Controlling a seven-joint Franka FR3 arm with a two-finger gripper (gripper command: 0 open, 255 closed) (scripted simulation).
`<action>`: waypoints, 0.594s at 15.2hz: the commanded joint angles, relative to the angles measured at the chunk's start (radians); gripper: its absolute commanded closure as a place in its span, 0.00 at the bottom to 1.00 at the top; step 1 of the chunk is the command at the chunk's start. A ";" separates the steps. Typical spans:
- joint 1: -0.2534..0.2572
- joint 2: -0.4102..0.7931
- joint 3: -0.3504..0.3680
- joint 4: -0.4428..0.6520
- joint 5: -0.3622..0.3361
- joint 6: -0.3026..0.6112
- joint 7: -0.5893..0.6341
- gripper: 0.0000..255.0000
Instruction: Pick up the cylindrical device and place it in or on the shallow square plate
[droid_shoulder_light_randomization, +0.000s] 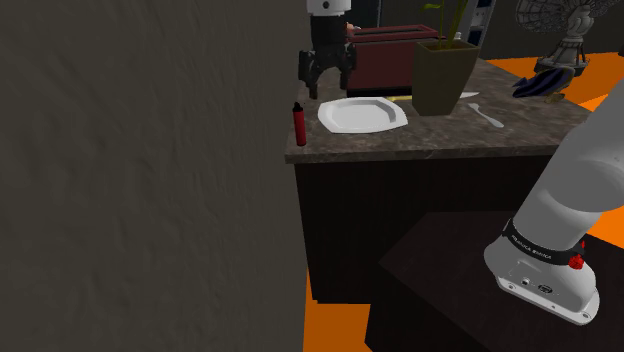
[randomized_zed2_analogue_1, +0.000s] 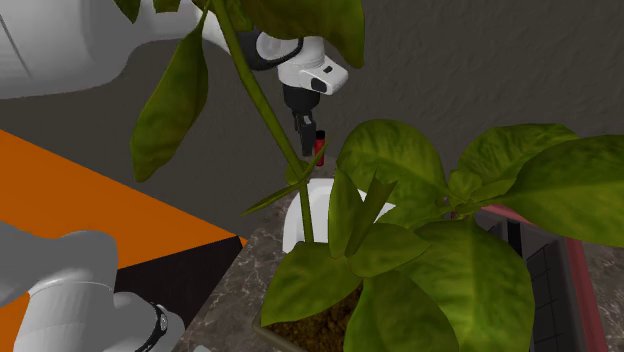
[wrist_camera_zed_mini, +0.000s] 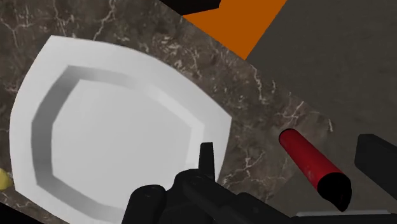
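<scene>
A red cylindrical device (droid_shoulder_light_randomization: 298, 122) with a black end stands upright near the counter's corner, beside the wall on the shoulder view's left. Just to its right lies a shallow white plate (droid_shoulder_light_randomization: 362, 115) with cut corners. My black gripper (droid_shoulder_light_randomization: 325, 78) hangs open above the counter, behind the device and the plate's near-wall edge, touching neither. In the wrist view the device (wrist_camera_zed_mini: 312, 162) shows between the spread fingers, its top about level with their tips, with the plate (wrist_camera_zed_mini: 38, 121) beside it. In the second exterior view the gripper (randomized_zed2_analogue_1: 305, 135) hovers just beside the device (randomized_zed2_analogue_1: 320, 148), and the plate (randomized_zed2_analogue_1: 296, 215) is partly hidden by leaves.
A potted plant (droid_shoulder_light_randomization: 443, 72) stands right of the plate, and its leaves (randomized_zed2_analogue_1: 420, 260) block much of the second exterior view. A dark red box (droid_shoulder_light_randomization: 385, 52) sits behind the plate. A spoon (droid_shoulder_light_randomization: 487, 115) lies further right. A grey wall (droid_shoulder_light_randomization: 140, 170) runs close along the counter's left side.
</scene>
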 joint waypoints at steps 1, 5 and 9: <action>0.008 0.080 0.026 0.073 -0.030 0.000 0.055 0.00; 0.040 0.259 0.062 0.255 -0.108 -0.025 0.159 0.00; 0.042 0.261 0.060 0.217 -0.109 0.015 0.160 0.00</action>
